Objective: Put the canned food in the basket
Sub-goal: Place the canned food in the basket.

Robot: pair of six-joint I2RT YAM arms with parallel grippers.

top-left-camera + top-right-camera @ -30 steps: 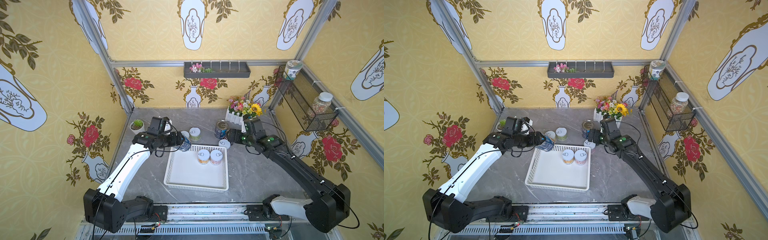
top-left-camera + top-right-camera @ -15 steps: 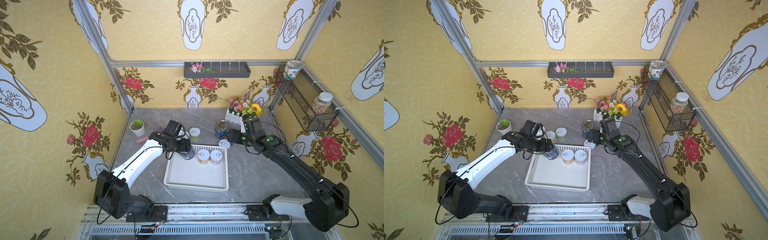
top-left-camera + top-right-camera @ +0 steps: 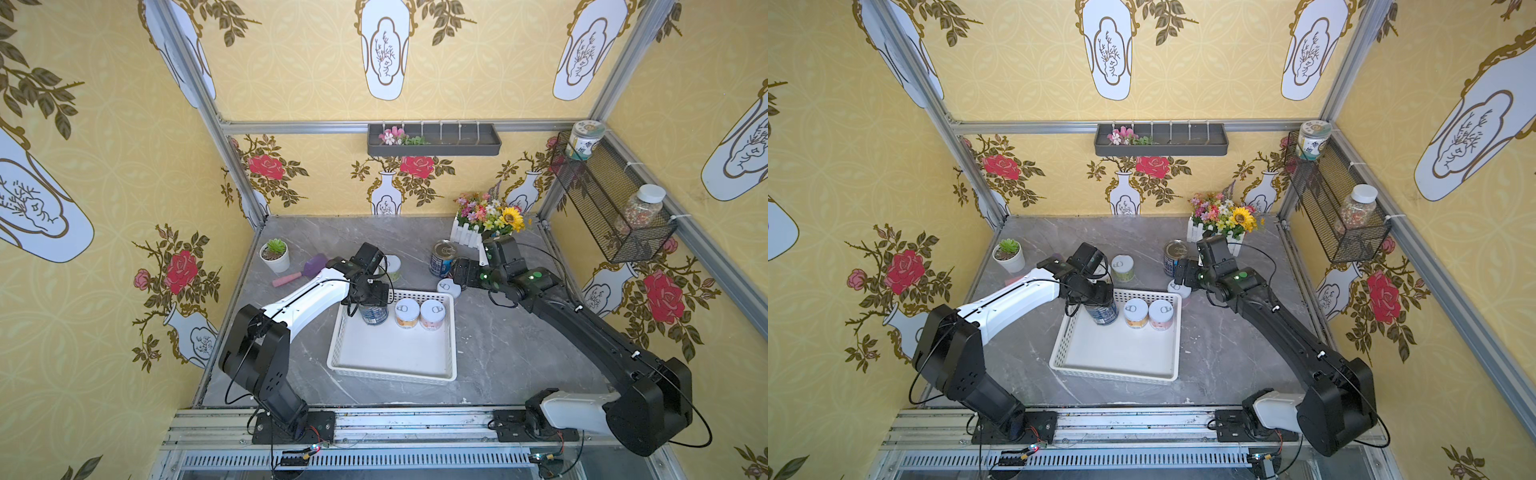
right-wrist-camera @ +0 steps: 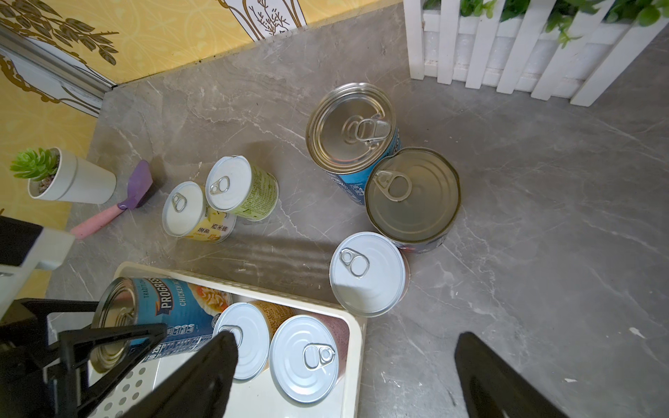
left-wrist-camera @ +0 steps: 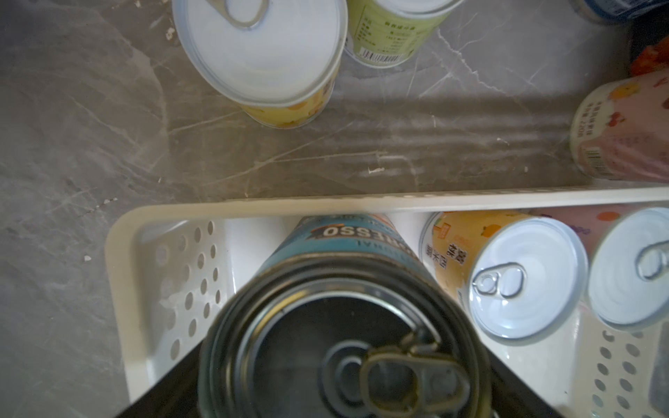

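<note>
**Gripping a Blue Can at the Basket's Corner**

The left gripper [image 3: 372, 306] is clamped on a tall blue-labelled can [image 3: 375, 316] inside the white basket [image 3: 390, 376], at its far left corner. Beside it, an orange-labelled can [image 3: 407, 312] and a pink-labelled can [image 3: 432, 313] stand along the far wall. The right gripper [image 4: 345, 338], jaws spread wide and holding nothing, hovers near a white-lidded can [image 4: 367, 273] on the grey table [image 3: 498, 353], just outside the basket. Farther back stand a silver-topped blue can [image 4: 349, 126], a second tall can [image 4: 412, 199] touching it, a green-labelled can [image 4: 242, 188] and a yellow-labelled can [image 4: 192, 213].
</note>
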